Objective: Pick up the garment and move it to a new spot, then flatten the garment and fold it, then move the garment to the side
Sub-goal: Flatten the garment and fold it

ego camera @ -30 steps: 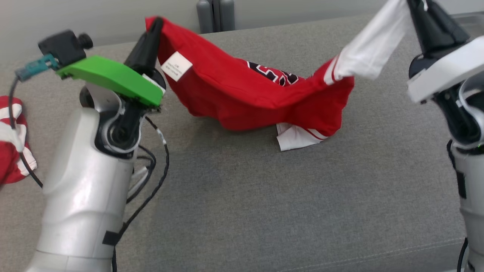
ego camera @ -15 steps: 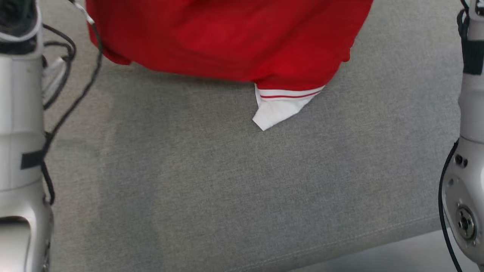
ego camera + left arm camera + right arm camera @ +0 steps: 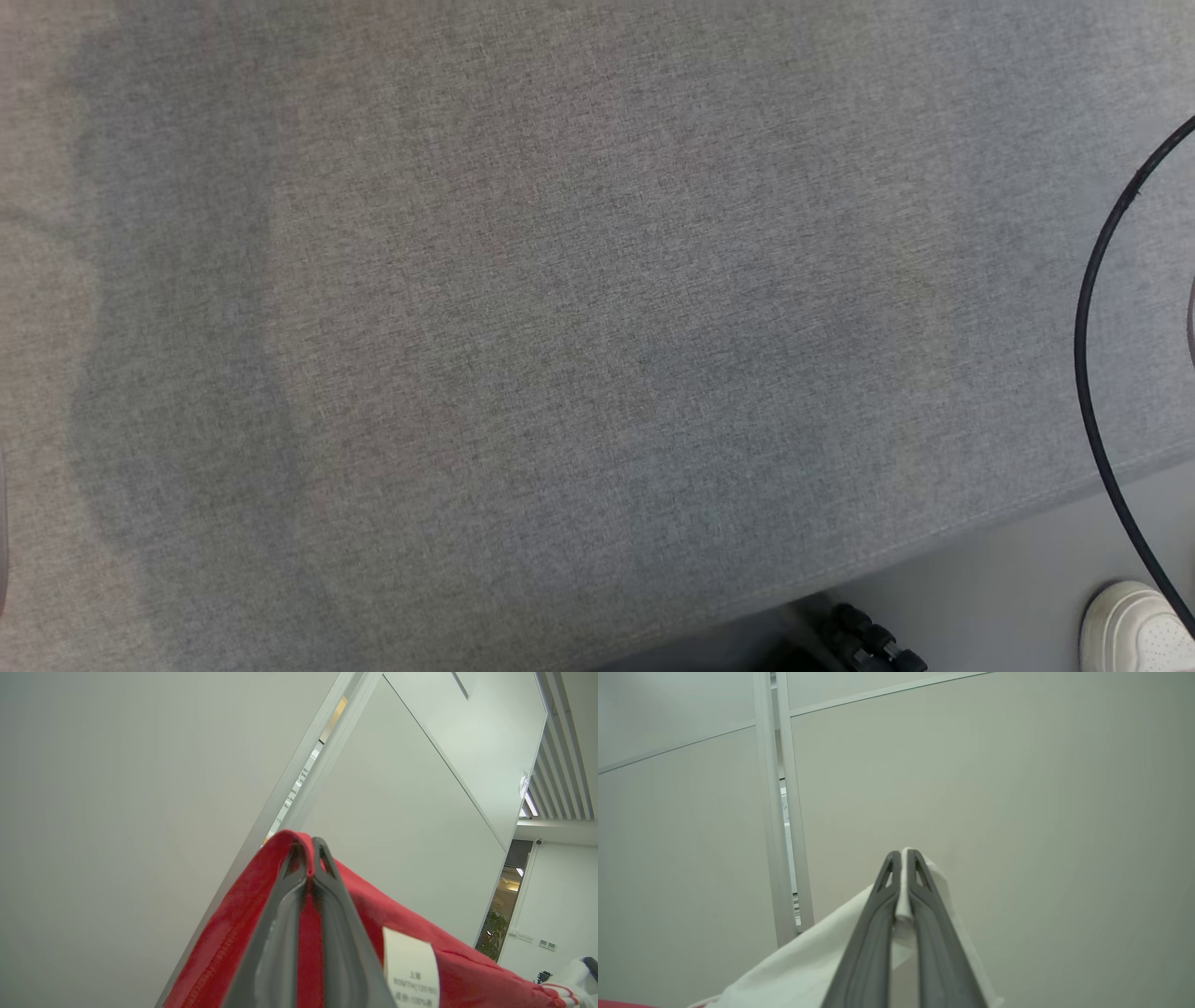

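Garment (image 3: 224, 952) hung in the air, pinched at two places. In the left wrist view the left hand (image 3: 309, 858) was clamped tight on a red stitched edge. The cloth rose between its fingers, folded over the tips and fell away toward 7 o'clock and 4 o'clock. A white care label (image 3: 411, 970) lay on the red fabric just beside the finger at 5 o'clock. At the far 4 o'clock corner the red ended in a white, red-striped sleeve (image 3: 563, 991). In the right wrist view the right hand (image 3: 902, 858) was likewise closed, with a fold of white sleeve cloth squeezed between its fingers and draping down toward 7 o'clock. A sliver of red showed at the bottom left corner. Beyond both sets of fingertips stood pale wall panels (image 3: 1017, 788), well apart from the hands, and a metal frame strip (image 3: 777, 812) ran from 12 o'clock down toward 7 o'clock. From the head camera, the grey woven worktop (image 3: 560, 327) spread from 9 o'clock across to 3 o'clock. Its front edge slanted from 6 o'clock up toward 4 o'clock. Past that edge lay smooth grey floor (image 3: 1008, 579), with a white shoe (image 3: 1130, 630) at 4 o'clock and a dark knobbly object (image 3: 868, 639) near 5 o'clock. A black cable (image 3: 1088, 355) curved down the 3 o'clock side, crossing the worktop's edge.
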Robot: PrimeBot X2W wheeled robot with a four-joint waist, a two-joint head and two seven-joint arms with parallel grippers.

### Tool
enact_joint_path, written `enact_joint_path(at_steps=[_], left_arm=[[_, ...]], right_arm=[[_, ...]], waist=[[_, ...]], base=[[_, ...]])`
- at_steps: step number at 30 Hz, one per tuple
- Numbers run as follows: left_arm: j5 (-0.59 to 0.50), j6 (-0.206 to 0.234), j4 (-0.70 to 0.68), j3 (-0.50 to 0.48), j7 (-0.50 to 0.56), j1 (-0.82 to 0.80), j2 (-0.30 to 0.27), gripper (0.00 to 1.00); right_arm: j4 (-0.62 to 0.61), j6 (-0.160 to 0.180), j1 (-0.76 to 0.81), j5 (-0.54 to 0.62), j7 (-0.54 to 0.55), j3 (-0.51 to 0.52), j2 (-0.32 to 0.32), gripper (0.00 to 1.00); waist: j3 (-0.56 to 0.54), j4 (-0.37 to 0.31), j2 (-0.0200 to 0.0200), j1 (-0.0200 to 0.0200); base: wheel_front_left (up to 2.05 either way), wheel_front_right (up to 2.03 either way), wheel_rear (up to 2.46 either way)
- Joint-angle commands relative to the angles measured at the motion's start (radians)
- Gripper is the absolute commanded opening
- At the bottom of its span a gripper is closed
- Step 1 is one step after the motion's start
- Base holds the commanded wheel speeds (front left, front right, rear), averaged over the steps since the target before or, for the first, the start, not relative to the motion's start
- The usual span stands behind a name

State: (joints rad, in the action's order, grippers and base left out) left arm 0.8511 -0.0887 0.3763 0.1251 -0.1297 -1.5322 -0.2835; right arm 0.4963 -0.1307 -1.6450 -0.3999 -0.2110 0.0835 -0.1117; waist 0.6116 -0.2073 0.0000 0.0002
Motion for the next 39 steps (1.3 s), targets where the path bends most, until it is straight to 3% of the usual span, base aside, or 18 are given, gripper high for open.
enact_joint_path(at_steps=[1, 8, 16, 20, 25, 32, 39], left_arm=[[-0.008, -0.009, 0.01, -0.002, -0.016, 0.011, -0.011, 0.0], [0.005, -0.035, 0.082, 0.049, -0.046, 0.204, -0.028, 0.0], [0.094, -0.043, 0.092, 0.098, -0.098, 0.535, 0.011, 0.0], [0.144, -0.043, 0.066, 0.136, -0.114, 0.716, 0.028, 0.0], [0.178, -0.043, 0.056, 0.157, -0.128, 0.91, 0.037, 0.0], [0.157, -0.043, 0.056, 0.162, -0.136, 1.11, 0.056, 0.0], [0.095, -0.044, 0.054, 0.168, -0.136, 1.254, 0.092, 0.0]], right_arm=[[0.018, 0.0, 0.016, 0.009, -0.005, -0.02, -0.009, 0.0], [0.083, 0.0, 0.161, -0.021, 0.029, -0.173, -0.044, 0.0], [-0.045, 0.0, 0.55, -0.174, 0.175, -0.286, -0.126, 0.0], [-0.159, 0.0, 0.805, -0.215, 0.274, -0.27, -0.152, 0.0], [-0.288, 0.0, 1.089, -0.188, 0.348, -0.182, -0.128, 0.0], [-0.376, 0.0, 1.328, -0.074, 0.415, -0.049, -0.052, 0.0], [-0.443, 0.001, 1.491, 0.061, 0.595, -0.044, -0.044, 0.0]], waist=[[0.035, 0.008, 0.0, -0.0002], [0.044, 0.032, 0.0, -0.0002], [-0.071, 0.076, 0.0, -0.0002], [-0.155, 0.101, 0.0, -0.0002], [-0.244, 0.126, 0.0, -0.0002], [-0.328, 0.172, 0.0, -0.0002], [-0.397, 0.216, 0.0, -0.0002]], base=[[0.0, 0.0, 0.0], [0.0, 0.0, 0.0], [0.0, 0.0, 0.0], [0.0, 0.0, 0.0], [0.0, 0.0, 0.0], [0.0, 0.0, 0.0], [0.0, 0.0, 0.0]])
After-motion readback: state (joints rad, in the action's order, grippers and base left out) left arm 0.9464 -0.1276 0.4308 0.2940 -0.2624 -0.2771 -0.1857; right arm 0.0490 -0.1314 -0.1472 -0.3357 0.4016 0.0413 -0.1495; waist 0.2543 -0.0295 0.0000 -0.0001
